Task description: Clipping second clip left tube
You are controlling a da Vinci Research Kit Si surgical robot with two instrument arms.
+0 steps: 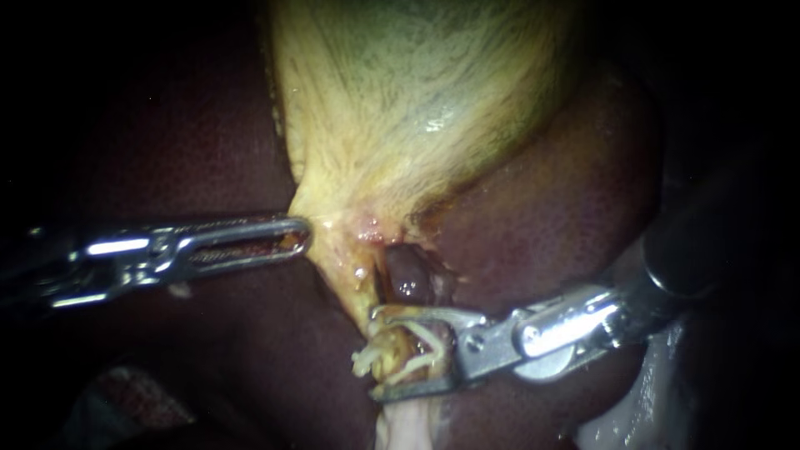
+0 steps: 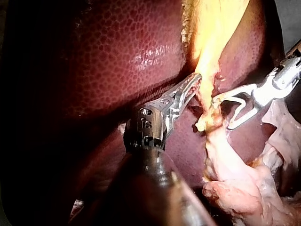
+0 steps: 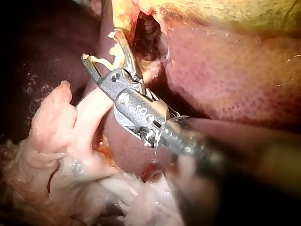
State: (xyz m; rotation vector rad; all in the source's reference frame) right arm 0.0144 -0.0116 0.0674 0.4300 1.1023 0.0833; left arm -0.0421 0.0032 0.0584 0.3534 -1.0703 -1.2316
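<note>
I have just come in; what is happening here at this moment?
Two instruments work on a gallbladder lying on the liver. The left instrument has its jaws shut on the gallbladder's narrow end. The right instrument has its open jaws set around the pale tube below the gallbladder; they have not closed on it yet.
</note>
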